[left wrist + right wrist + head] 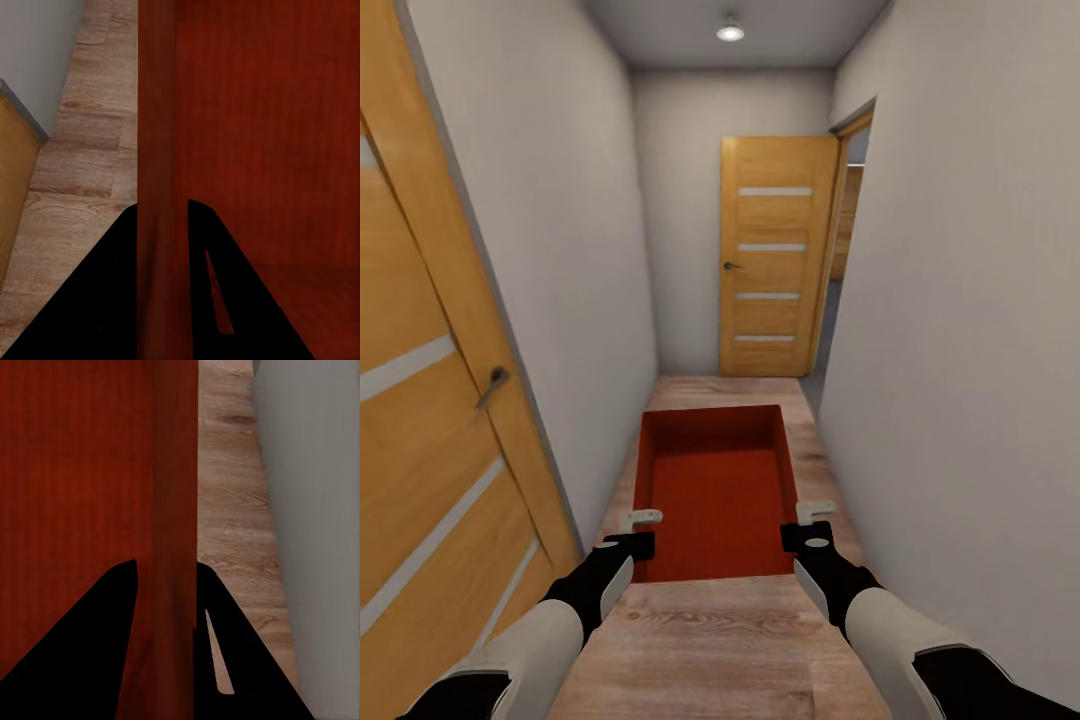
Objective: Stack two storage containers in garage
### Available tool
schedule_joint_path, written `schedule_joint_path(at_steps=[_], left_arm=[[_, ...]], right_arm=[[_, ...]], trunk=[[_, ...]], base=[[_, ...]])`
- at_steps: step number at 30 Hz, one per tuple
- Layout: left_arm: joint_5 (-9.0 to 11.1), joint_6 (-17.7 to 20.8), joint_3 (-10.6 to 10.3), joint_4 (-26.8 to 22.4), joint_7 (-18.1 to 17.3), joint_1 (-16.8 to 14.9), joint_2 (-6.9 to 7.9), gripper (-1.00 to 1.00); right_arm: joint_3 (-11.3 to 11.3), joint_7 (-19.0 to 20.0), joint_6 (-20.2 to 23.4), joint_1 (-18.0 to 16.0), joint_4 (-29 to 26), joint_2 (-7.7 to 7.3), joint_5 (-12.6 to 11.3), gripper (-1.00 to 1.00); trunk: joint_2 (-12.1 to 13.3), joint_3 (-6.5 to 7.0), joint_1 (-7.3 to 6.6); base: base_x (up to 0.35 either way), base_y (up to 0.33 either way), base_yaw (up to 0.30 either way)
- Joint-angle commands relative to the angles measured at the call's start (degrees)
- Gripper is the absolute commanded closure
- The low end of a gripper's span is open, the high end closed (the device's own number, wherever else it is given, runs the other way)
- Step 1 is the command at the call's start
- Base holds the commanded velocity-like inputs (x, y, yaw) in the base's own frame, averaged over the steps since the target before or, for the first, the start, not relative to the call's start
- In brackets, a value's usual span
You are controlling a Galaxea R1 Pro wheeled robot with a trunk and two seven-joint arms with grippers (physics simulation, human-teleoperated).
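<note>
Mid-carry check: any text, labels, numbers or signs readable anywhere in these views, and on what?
None. The storage container held between the left gripper and right gripper is plain red-orange, with no label or marking. The hallway doors carry only pale horizontal strips, no writing. The walls bear no signs.

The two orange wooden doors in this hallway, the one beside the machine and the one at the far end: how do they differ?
The near door lies along the left wall, seen edge-on and steeply slanted; the far door faces the camera at the corridor's end. The near door's handle sits on its right edge; the far door's on its left. The far door stands beside an open doorway; the near one does not. Both share orange wood and pale horizontal strips.
</note>
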Motion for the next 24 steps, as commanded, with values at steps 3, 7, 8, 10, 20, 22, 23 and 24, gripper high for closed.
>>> schedule_joint_path(at_steps=[3,7,8,10,20,22,23,24], left_arm=[[0.31,-0.42,-1.07,-0.27,0.16,-0.02,2.09,1.0],[0.31,-0.42,-1.07,-0.27,0.16,-0.02,2.09,1.0],[0.31,-0.42,-1.07,-0.27,0.16,-0.02,2.09,1.0],[0.31,-0.42,-1.07,-0.27,0.16,-0.02,2.09,1.0],[0.31,-0.42,-1.07,-0.27,0.16,-0.02,2.02,1.0],[0.31,-0.42,-1.07,-0.27,0.16,-0.02,2.02,1.0],[0.31,-0.42,-1.07,-0.27,0.16,-0.02,2.03,1.0],[0.31,-0.42,-1.07,-0.27,0.16,-0.02,2.04,1.0]], right_arm=[[0.24,-0.14,0.25,-0.08,0.21,-0.66,-1.02,1.0],[0.24,-0.14,0.25,-0.08,0.21,-0.66,-1.02,1.0],[0.24,-0.14,0.26,-0.08,0.21,-0.66,-1.02,1.0],[0.24,-0.12,0.26,-0.08,0.21,-0.66,-1.02,1.0],[0.24,-0.12,0.28,-0.08,0.19,-0.66,-1.02,1.0],[0.24,-0.12,0.3,-0.08,0.21,-0.66,-1.02,1.0],[0.24,-0.11,0.28,-0.08,0.21,-0.66,-1.02,1.0],[0.24,-0.12,0.29,-0.08,0.21,-0.66,-1.02,1.0]], trunk=[[-0.13,-0.13,0.07],[-0.13,-0.13,0.07],[-0.13,-0.13,0.07],[-0.13,-0.13,0.07],[-0.13,-0.13,0.07],[-0.13,-0.13,0.07],[-0.13,-0.13,0.07],[-0.13,-0.13,0.07]], base=[[0.323,0.135,-0.002],[0.323,0.105,-0.001],[0.323,0.051,0.0],[0.323,0.027,0.0],[0.323,0.003,0.0],[0.323,0.0,0.0],[0.323,0.0,-0.014],[0.323,0.0,-0.027]])
